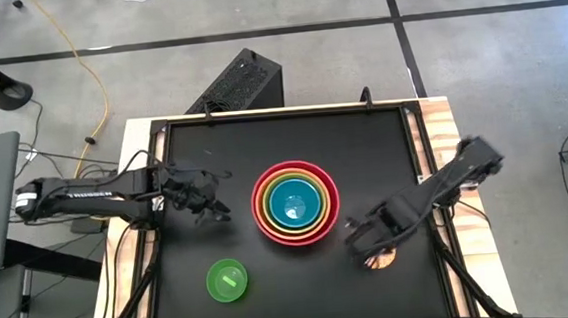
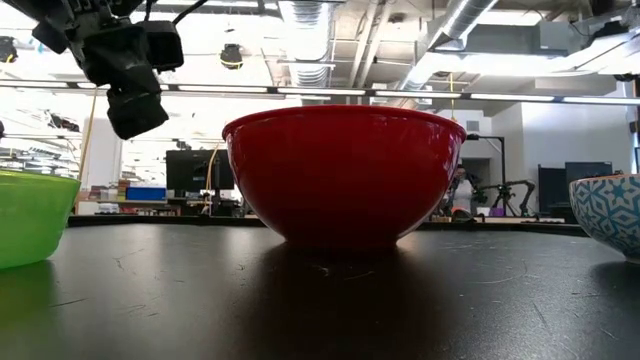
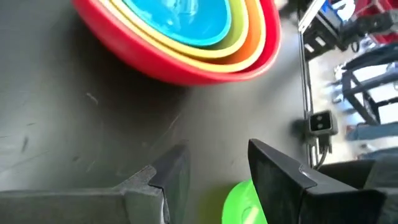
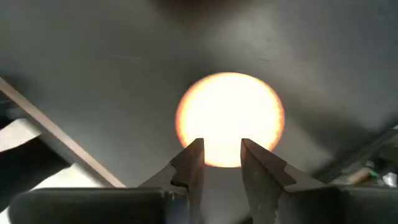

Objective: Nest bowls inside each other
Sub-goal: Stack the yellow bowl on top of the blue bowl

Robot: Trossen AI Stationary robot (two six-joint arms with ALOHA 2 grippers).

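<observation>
At the table's middle a blue bowl (image 1: 294, 202) sits nested in an olive-green, an orange and a red bowl (image 1: 260, 203); the red one rests on its base (image 2: 342, 236). A bright green bowl (image 1: 226, 280) stands alone near the front left. A bowl (image 1: 380, 260) with a glowing yellow inside (image 4: 230, 115) and a blue-patterned outside (image 2: 610, 215) stands at the right. My right gripper (image 4: 222, 155) hovers over it, pointing down, open with a narrow gap and nothing between the fingers. My left gripper (image 1: 205, 201) hangs open left of the stack, above the table (image 3: 217, 180).
The black tabletop (image 1: 383, 142) has a raised rim; its right rail (image 4: 56, 137) runs close to the yellow bowl. A black box (image 1: 239, 82) stands on the floor beyond the far edge. Bare tabletop lies between the stack and the green bowl (image 3: 244, 202).
</observation>
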